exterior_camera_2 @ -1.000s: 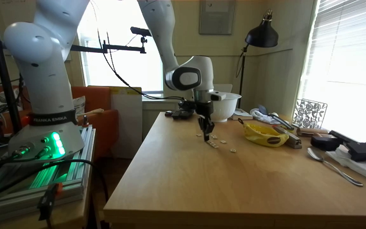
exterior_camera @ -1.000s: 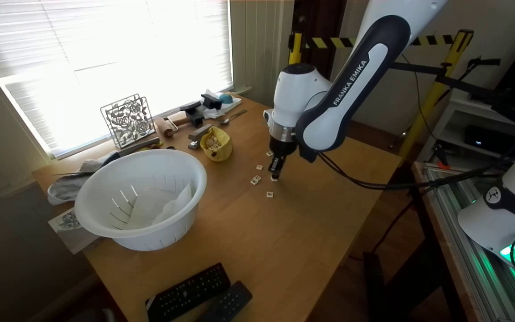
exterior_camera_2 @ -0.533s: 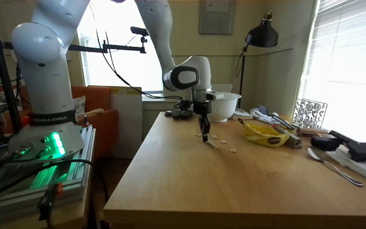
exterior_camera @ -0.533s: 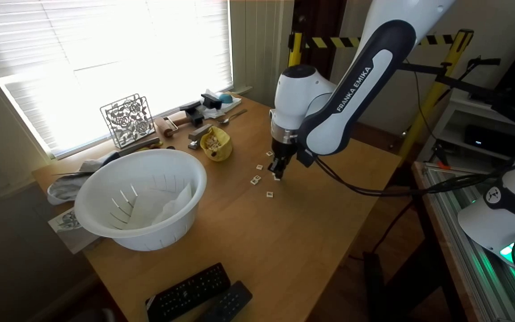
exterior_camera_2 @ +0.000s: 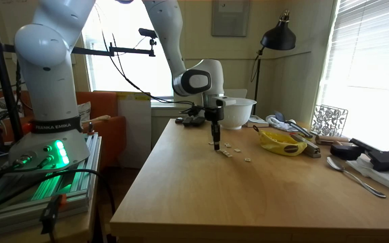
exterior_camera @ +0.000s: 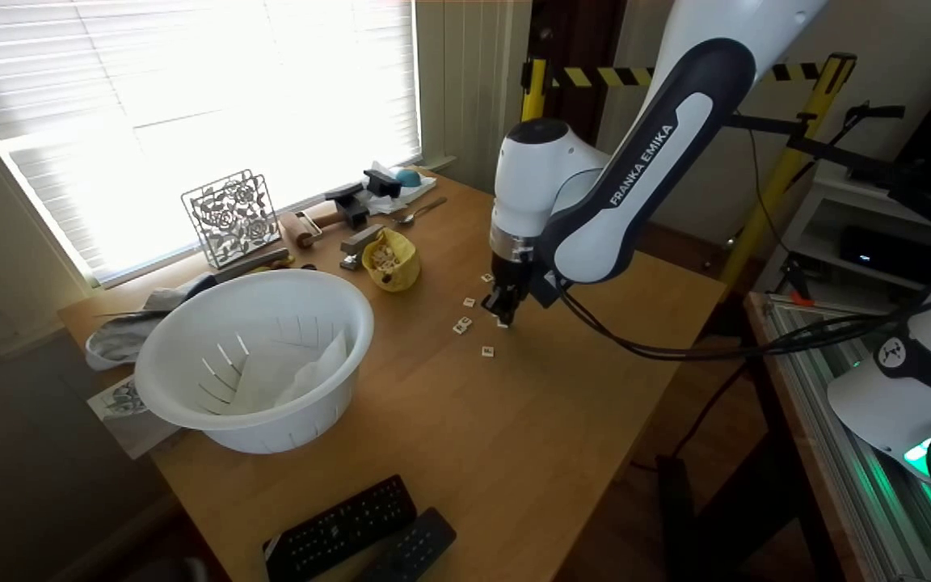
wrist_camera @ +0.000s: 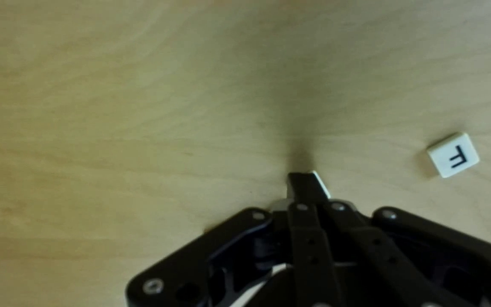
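Several small, square, cream-white letter tiles (exterior_camera: 487, 352) lie scattered on the light wooden tabletop (exterior_camera: 546, 420), and the black two-fingered gripper (exterior_camera_2: 216, 148) points down among them at the end of the white robot arm (exterior_camera_2: 214, 74). Its jaws are narrow, the slim dark fingers (wrist_camera: 305, 187) pressed together side by side. In the wrist view a white sliver of a partly hidden tile (wrist_camera: 322, 184) shows right beside the fingertips; the fingers cover the rest of it, and whether they touch it cannot be told. A tile marked with a black F (wrist_camera: 453, 154) lies to the right in that view, apart from the fingertips, its letter turned askew. In an exterior view two tiles (exterior_camera: 461, 328) sit close together, touching or nearly so, on the side of the gripper toward a large, round, white plastic colander (exterior_camera: 304, 420). This slotted colander holds a crumpled white sheet (exterior_camera: 296, 368) of paper or cloth. In both exterior views a yellow, banana-shaped fabric pouch (exterior_camera_2: 282, 143) rests near the tiles, its mouth full of pale pieces (exterior_camera: 385, 259). Beside the pouch lies a grey, bar-shaped metal object (exterior_camera_2: 308, 146), and farther off, a long silver spoon (exterior_camera_2: 353, 180). Two flat black remote controls (exterior_camera: 344, 529) with many buttons lie side by side near the colander.
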`<state>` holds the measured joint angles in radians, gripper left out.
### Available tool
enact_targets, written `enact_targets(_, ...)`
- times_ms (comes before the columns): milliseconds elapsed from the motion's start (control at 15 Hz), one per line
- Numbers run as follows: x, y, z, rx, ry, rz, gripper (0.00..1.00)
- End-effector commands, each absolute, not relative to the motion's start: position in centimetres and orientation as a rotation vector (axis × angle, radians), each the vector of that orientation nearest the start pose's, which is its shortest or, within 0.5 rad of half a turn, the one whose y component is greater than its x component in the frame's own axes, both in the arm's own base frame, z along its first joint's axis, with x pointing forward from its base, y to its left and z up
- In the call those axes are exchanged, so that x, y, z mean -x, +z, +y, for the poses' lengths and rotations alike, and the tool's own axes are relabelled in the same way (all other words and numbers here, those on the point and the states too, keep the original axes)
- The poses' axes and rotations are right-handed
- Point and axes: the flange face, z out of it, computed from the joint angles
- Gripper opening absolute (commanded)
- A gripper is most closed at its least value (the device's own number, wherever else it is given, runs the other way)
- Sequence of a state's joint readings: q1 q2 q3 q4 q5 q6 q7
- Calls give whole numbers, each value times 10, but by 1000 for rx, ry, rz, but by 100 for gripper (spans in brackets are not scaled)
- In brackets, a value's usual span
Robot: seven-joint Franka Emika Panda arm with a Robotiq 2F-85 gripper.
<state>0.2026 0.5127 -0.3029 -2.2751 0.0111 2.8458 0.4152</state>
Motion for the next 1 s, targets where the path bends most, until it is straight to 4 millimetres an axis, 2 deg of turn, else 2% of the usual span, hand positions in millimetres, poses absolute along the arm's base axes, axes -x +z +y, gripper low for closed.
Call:
enact_targets(0,-527,137,-59,3146,-124,948,0)
enact_targets(467,-529,136,-56,3043,-92,1239,0)
enact_targets(933,-530,168,-57,3043,-150,1097,0)
